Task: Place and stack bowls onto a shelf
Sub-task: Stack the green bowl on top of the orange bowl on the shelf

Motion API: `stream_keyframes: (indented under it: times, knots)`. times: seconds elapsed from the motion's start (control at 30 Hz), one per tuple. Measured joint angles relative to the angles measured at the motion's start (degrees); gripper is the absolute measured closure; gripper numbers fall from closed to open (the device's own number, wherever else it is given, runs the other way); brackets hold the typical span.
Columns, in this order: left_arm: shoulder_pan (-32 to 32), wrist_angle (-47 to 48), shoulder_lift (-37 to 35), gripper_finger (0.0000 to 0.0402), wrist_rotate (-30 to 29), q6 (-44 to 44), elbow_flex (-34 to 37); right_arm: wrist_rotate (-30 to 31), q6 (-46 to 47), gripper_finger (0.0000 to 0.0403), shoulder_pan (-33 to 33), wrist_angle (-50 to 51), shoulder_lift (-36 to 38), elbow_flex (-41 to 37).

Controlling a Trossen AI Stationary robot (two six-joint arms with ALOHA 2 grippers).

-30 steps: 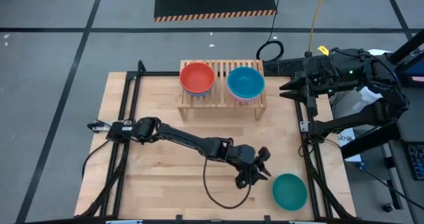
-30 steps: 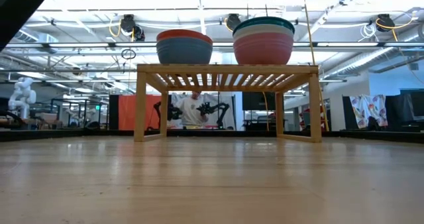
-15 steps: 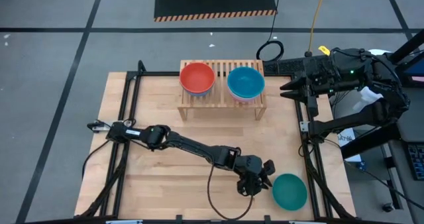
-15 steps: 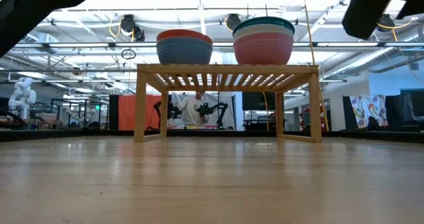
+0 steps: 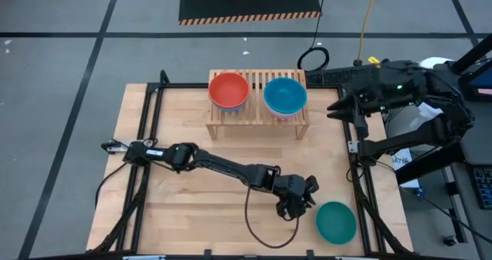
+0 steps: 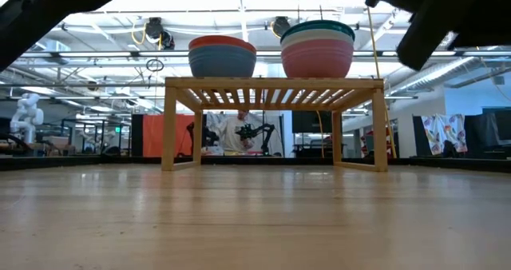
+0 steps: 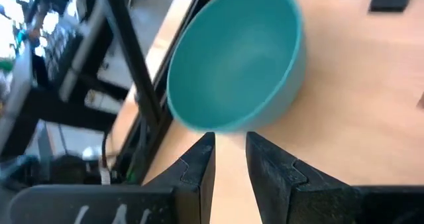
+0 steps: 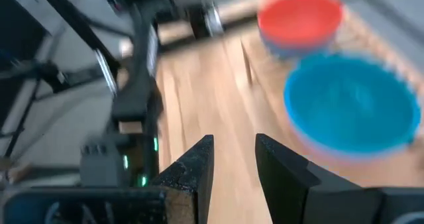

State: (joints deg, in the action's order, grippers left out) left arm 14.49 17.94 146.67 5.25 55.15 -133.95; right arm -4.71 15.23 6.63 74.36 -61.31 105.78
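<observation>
The teal green bowl [image 5: 336,221] sits upright on the bench [image 5: 177,137] at about 5 o'clock, close to the near right corner and well apart from the shelf [image 5: 257,99]. The left end effector [image 5: 296,205] is low over the bench just beside this bowl, at its 10 o'clock side, with the left arm stretched diagonally across from the bench's 9 o'clock edge. In the left wrist view its fingers [image 7: 199,163] stand close together with a narrow gap, nothing between them, and the teal green bowl's [image 7: 237,58] rim lies just ahead of the tips.

The shelf stands at 12 o'clock on the bench. Two stacks rest on its slatted top, side by side. At the 9 o'clock end a red bowl [image 5: 229,89] sits on a blue bowl [image 6: 222,62]. At the 3 o'clock end the other blue bowl [image 5: 285,95] is on top, and the low view shows a white bowl [image 6: 318,37] and a pink bowl [image 6: 317,59] under it.

The right end effector [image 5: 338,105] hovers off the bench's edge at about 2 o'clock, just beside the shelf's 3 o'clock end. Its fingers [image 8: 192,164] are set narrowly apart and hold nothing.
</observation>
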Motion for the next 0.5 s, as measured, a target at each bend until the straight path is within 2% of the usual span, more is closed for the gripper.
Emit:
stream_keyframes:
  times: [0.17,0.23,0.37,0.5]
  knots:
    - [-0.8,-0.54,-0.9,0.0309,-0.38,-2.86,-0.03,-0.07,7.21,0.0296,-0.12,15.06,-1.93,0.0]
    - [-0.83,-1.39,-0.94,0.0309,-0.36,-2.95,-0.04,-1.04,9.83,0.0296,-0.8,15.17,-2.55,-1.09]
    - [-0.93,-1.33,-0.94,0.0309,-0.36,-3.31,-0.23,-8.91,12.21,0.0296,-2.62,15.2,-3.07,-4.78]
    - [-0.98,-0.88,-0.94,0.0309,-0.35,-4.66,-0.31,-13.42,15.76,0.0296,-5.4,15.43,-2.85,-12.09]
